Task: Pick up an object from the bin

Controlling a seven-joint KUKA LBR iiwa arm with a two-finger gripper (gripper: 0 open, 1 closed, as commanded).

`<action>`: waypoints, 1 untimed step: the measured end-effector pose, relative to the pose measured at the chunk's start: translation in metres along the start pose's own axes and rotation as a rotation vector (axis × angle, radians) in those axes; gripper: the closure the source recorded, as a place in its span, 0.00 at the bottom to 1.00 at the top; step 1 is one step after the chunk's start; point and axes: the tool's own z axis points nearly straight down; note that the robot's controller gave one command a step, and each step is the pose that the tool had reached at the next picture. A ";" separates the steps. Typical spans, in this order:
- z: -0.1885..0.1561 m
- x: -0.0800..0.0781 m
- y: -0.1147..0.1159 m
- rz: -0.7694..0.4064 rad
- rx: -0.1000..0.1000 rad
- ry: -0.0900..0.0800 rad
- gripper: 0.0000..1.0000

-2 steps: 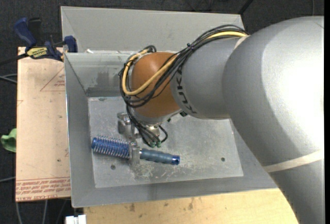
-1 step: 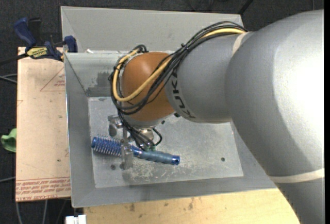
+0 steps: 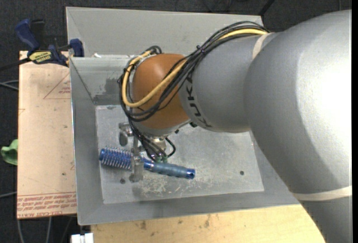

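Claw [image 3: 134,162] over blue brush [image 3: 114,158] | grip: cannot tell | bin [image 3: 168,208] front wall near, floor open rightward

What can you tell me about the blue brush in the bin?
The brush is blue, plastic by its look, with a bristled head at the left and a slim handle pointing right. It lies flat on the bin floor near the front wall. The tool stands over its neck, covering the middle.
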 end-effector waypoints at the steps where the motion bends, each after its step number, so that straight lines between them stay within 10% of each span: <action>1: 0.040 -0.003 0.016 0.106 0.001 0.003 0.00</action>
